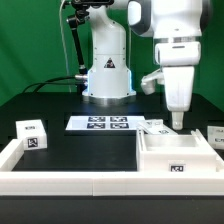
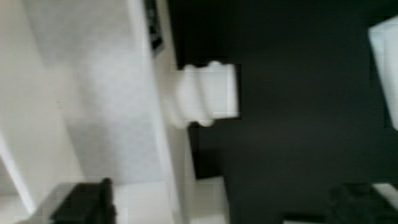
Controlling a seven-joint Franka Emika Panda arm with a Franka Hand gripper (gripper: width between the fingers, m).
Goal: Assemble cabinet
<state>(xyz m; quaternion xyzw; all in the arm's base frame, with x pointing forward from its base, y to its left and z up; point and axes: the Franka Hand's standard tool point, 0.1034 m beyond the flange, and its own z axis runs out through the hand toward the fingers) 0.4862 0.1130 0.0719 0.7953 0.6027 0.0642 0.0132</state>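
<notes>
Layout on the tabletop (image 1: 80, 150).
Marker board (image 1: 100, 123) lies mid-tabletop, before the arm's base (image 1: 108, 78); small cube (image 1: 33, 135) toward the exterior view's left; cabinet (image 1: 165, 155) at front on the exterior view's right; loose part (image 1: 153, 126) just behind it.

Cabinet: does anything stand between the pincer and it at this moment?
Nothing visible does. The pincer hangs open just above the far edge of the cabinet. The small cube and the marker board lie off toward the exterior view's left, out of the path.
</notes>
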